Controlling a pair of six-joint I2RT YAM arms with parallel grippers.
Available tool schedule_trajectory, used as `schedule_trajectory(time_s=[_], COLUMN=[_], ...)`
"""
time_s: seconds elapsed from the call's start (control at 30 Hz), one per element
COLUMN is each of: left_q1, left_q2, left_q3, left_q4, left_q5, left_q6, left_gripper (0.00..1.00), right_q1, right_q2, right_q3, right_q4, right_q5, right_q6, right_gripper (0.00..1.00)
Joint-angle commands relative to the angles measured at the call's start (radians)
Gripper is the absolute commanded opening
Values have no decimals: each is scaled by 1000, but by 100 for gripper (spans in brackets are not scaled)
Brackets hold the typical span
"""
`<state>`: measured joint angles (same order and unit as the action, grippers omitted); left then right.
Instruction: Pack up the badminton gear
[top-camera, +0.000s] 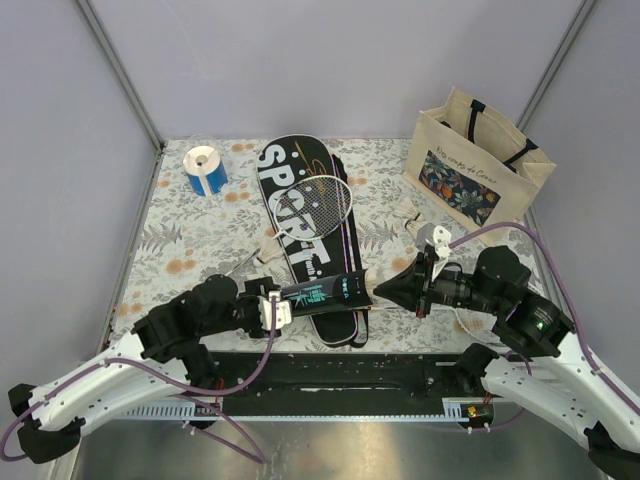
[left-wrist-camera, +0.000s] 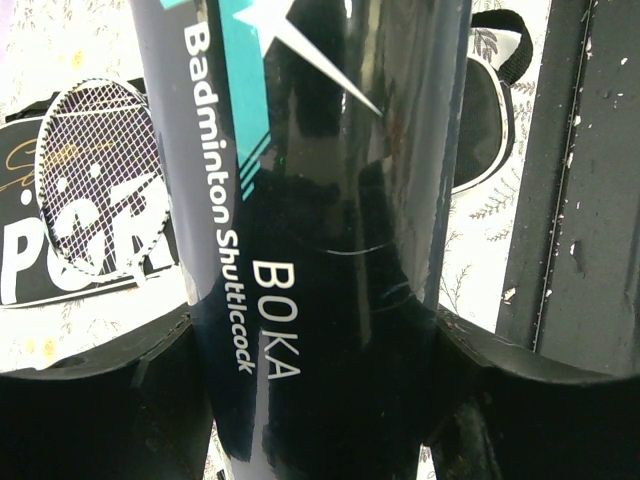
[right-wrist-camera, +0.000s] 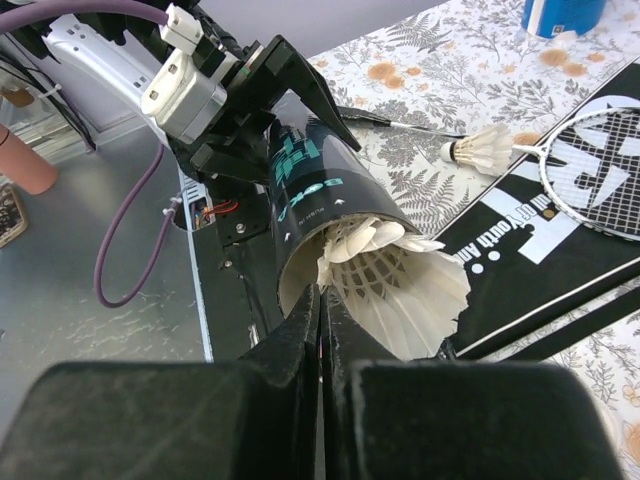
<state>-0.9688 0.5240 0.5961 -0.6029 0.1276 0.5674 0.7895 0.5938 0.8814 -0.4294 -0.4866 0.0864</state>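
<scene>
One shuttlecock (right-wrist-camera: 400, 285) at tube (right-wrist-camera: 308, 188) mouth

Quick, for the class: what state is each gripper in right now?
Left gripper: closed around the black tube.
Right gripper: closed, tips against the shuttlecock in the tube's mouth; any pinch cannot be told.

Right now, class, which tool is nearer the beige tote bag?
Right. The right tool, at the tube mouth, sits in front of the tote bag; the left tool grips the tube farther left.
</scene>
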Motion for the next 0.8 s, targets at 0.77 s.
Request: schedule_trajectory(time_s=[0.77], left_q1=[1], left_q2=[-44], left_q3=[42], left_q4=[137], left_q5=[64], left_q6=[-26], left_gripper=[0], right_q1=[1], right_q2=[149], right_q3=[-121], right_q4=[310], right_q5=[-80], right_q6=[197], right_gripper=[10])
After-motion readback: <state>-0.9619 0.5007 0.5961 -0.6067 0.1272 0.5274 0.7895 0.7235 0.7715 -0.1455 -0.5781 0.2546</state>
